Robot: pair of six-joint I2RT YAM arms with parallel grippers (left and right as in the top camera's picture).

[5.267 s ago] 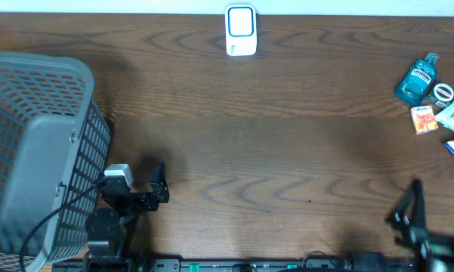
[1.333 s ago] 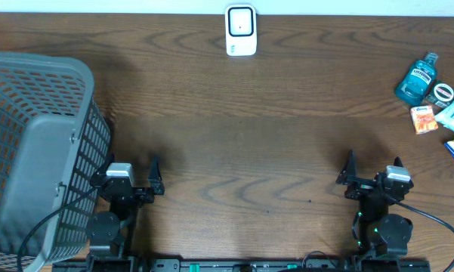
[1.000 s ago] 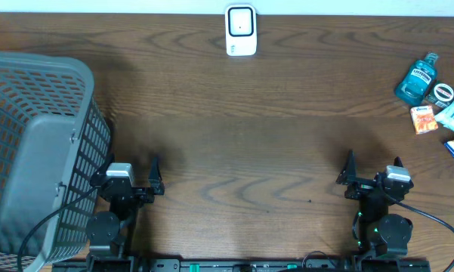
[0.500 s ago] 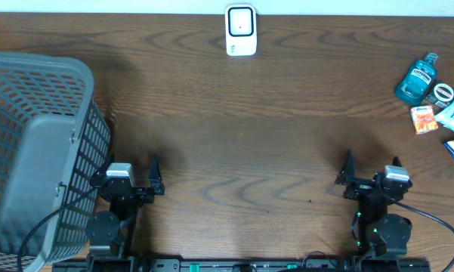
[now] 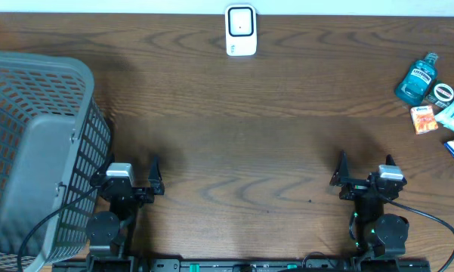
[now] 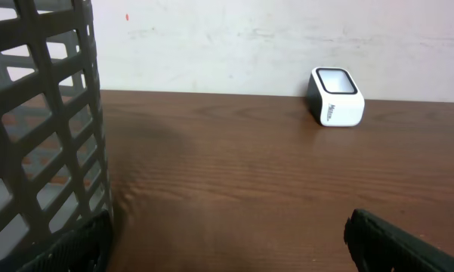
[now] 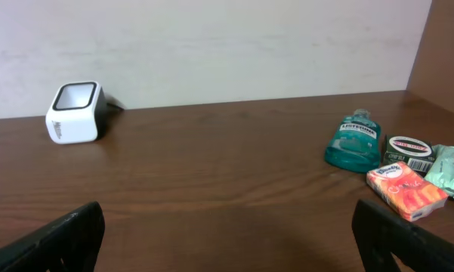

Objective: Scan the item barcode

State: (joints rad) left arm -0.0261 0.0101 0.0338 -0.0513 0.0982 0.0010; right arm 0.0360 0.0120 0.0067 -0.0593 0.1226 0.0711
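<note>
Beside the wide-spread left hand [image 5: 127, 169], grey mesh basket [image 5: 38, 66]; right hand [image 5: 366, 163] equally wide.

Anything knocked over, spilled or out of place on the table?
Nothing stands out. The teal plastic mouthwash bottle appears to lie flat at the right edge, no spill visible; the white box-shaped barcode scanner stands upright.

mock shop checkout: barcode scanner [image 5: 241, 30], grey shopping basket [image 5: 30, 151], packaged toiletries [image 5: 443, 92] on wooden table [image 5: 249, 136]
</note>
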